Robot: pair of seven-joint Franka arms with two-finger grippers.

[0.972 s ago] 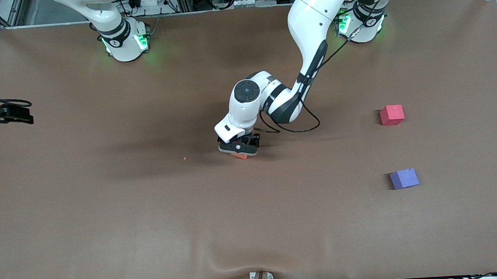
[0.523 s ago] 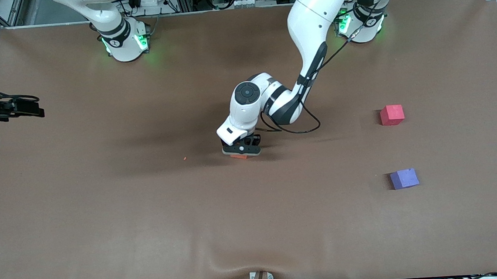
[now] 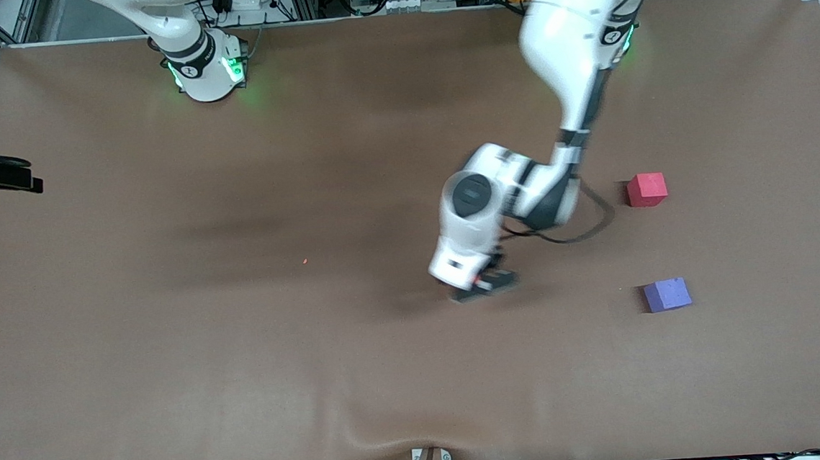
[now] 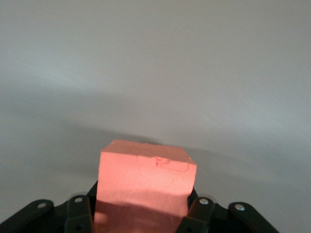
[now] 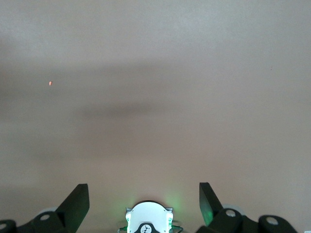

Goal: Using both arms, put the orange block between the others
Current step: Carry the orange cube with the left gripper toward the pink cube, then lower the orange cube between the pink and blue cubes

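The left gripper (image 3: pixel 485 287) was up in the air over the middle of the brown worktop (image 3: pixel 173 347). Its jaws were clamped on the orange block (image 4: pixel 144 187). In the left wrist view the block sat snug between the two black fingers (image 4: pixel 77 216), one on each side of it. In the front view the block was hidden under the left gripper, and the left arm looked smeared.

The red-pink cube (image 3: pixel 647 189) and the purple-blue cube (image 3: pixel 667 294) lay on the worktop toward the left arm's end. The purple-blue cube was nearer to the front camera than the red-pink one. The two cubes were well apart, with bare worktop between them. The left gripper was not between them. It was closer to the middle of the worktop than either cube.

The right gripper (image 5: pixel 144 201) waited at the edge of the worktop at the right arm's end. Its jaws stood wide apart and held nothing.

A tiny orange crumb (image 3: pixel 305 261) lay on the worktop, toward the right arm's end from the left gripper
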